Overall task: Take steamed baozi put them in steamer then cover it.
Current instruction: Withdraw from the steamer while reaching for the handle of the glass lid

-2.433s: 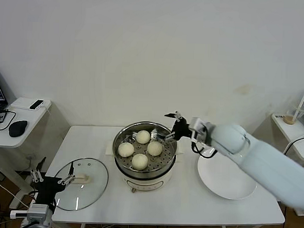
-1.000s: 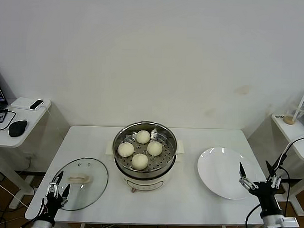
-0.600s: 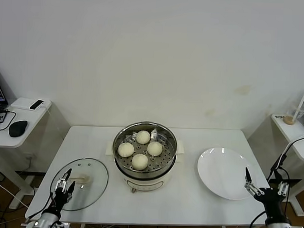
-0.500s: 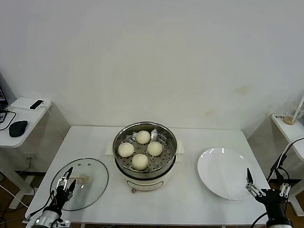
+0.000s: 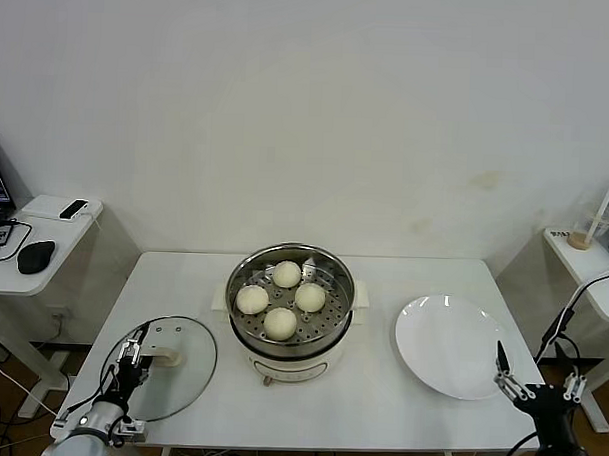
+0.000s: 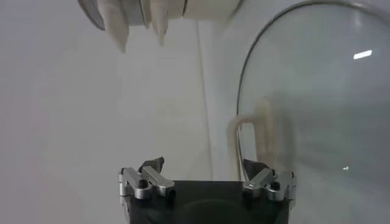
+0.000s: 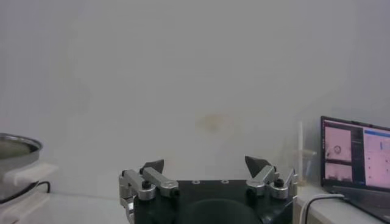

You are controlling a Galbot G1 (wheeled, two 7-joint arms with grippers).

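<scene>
Four cream-white baozi (image 5: pixel 280 322) lie on the perforated tray inside the shiny steamer (image 5: pixel 342 280) at the table's middle. The glass cover (image 5: pixel 184 369) with its cream bar handle (image 5: pixel 164 359) lies flat on the table at the left front. My left gripper (image 5: pixel 131 360) is open and empty just above the cover's near rim, close to the handle; in the left wrist view the handle (image 6: pixel 244 135) and the glass (image 6: pixel 317 91) lie right ahead of the open gripper (image 6: pixel 204 165). My right gripper (image 5: pixel 540 382) is open and empty off the table's right front corner, beside the plate.
An empty white plate (image 5: pixel 450 345) lies at the table's right. A side table (image 5: pixel 44 234) with a mouse and small devices stands at the far left. Another side table (image 5: pixel 584 253) with a cup and a laptop (image 7: pixel 356 159) stands at the right.
The right arm has pulled back from the steamer to the right front corner. The left gripper has come down to the cover's handle.
</scene>
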